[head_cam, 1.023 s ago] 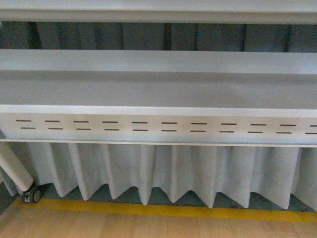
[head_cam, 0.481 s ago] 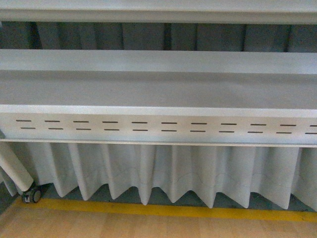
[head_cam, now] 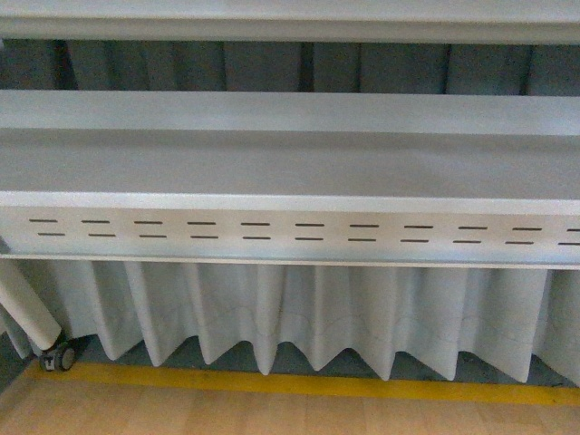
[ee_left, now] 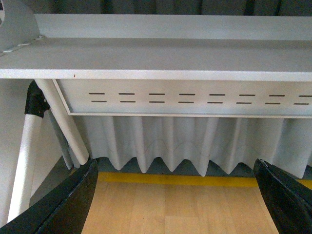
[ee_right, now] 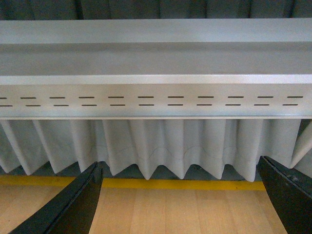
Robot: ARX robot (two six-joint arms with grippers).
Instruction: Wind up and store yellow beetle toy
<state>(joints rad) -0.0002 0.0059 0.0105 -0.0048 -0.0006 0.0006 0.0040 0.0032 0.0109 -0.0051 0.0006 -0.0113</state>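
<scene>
The yellow beetle toy is out of view in every frame. My left gripper (ee_left: 175, 204) is open and empty, its black fingers (ee_left: 68, 204) spread wide over bare wooden floor. My right gripper (ee_right: 178, 204) is open and empty too, its black fingers (ee_right: 73, 207) wide apart over the same floor. Neither arm shows in the front view.
A white metal shelf unit (head_cam: 290, 163) with a slotted front panel (head_cam: 290, 234) fills the front view; it also shows in both wrist views (ee_left: 170, 58) (ee_right: 156, 58). A pleated white curtain (head_cam: 299, 313) hangs below. A yellow floor stripe (head_cam: 299, 385) borders the wooden floor (head_cam: 272, 417). A castor wheel (head_cam: 62, 356) stands at the left.
</scene>
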